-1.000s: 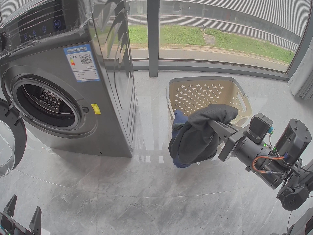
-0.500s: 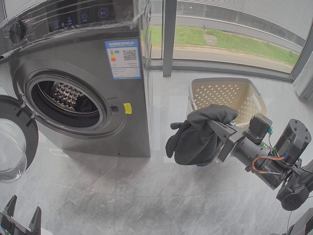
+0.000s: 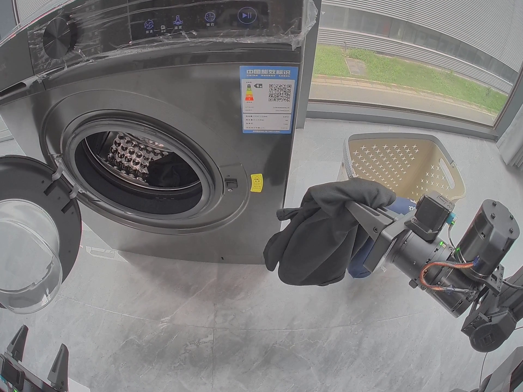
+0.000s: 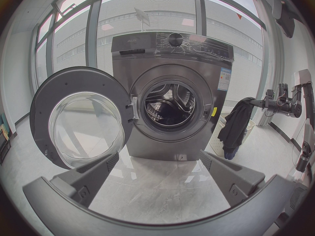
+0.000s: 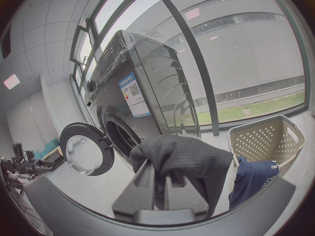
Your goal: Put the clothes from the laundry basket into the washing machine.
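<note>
My right gripper (image 3: 357, 210) pinches a dark, fine-meshed garment (image 3: 318, 232), which hangs in the air between the star-perforated beige laundry basket (image 3: 403, 137) and the grey washing machine (image 3: 163, 83). A blue garment (image 5: 252, 177) shows just beside it. The machine's round glass door (image 3: 32, 235) is swung wide open. My left gripper (image 4: 157, 177) is spread and sits low.

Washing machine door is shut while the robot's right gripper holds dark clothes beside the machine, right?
Not shut: the washing machine door stands swung open, as the left wrist view shows. The right gripper does hold dark clothes beside the washing machine.
</note>
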Motion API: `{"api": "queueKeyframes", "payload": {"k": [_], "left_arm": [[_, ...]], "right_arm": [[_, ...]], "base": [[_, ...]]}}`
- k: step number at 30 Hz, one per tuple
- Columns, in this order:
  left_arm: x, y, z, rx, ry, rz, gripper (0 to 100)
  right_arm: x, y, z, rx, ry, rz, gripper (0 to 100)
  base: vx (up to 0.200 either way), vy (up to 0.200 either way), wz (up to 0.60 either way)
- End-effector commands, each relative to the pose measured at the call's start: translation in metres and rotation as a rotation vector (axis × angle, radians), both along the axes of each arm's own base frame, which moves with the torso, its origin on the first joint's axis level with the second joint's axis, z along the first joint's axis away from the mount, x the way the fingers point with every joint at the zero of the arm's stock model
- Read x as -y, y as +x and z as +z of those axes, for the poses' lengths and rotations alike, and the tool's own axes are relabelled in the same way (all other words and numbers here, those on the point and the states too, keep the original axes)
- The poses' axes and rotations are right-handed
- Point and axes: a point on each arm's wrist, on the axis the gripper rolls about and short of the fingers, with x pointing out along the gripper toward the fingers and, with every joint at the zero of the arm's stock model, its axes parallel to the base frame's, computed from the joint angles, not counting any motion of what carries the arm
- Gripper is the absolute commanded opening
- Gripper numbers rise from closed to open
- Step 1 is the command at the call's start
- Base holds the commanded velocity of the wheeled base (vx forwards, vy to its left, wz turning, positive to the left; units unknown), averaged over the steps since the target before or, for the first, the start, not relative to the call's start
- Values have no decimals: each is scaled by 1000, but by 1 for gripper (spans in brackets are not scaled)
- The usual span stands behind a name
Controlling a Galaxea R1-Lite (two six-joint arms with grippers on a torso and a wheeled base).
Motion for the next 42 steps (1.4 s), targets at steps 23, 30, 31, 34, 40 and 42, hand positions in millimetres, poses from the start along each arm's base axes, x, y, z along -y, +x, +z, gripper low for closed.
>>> {"api": "queueKeyframes", "payload": {"k": [23, 30, 31, 34, 40, 42], "left_arm": [[0, 0, -4, -4, -1, -2, 100], [0, 0, -4, -4, -1, -2, 100], [0, 0, -4, -4, -1, -2, 100], [0, 0, -4, -4, -1, -2, 100], [0, 0, -4, -4, -1, -2, 100], [0, 0, -4, -4, -1, -2, 100]], "right_arm": [[1, 0, -1, -4, -3, -5, 0], [2, 1, -1, -4, -3, -6, 0], [2, 1, -1, -4, -3, -6, 0], [2, 1, -1, -4, -3, -6, 0], [2, 1, -1, -4, -3, -6, 0], [2, 1, -1, -4, -3, -6, 0]], "base": [[0, 183, 0], [0, 86, 0], [0, 0, 0], [0, 0, 0], [-167, 0, 0], [-200, 0, 0]]}}
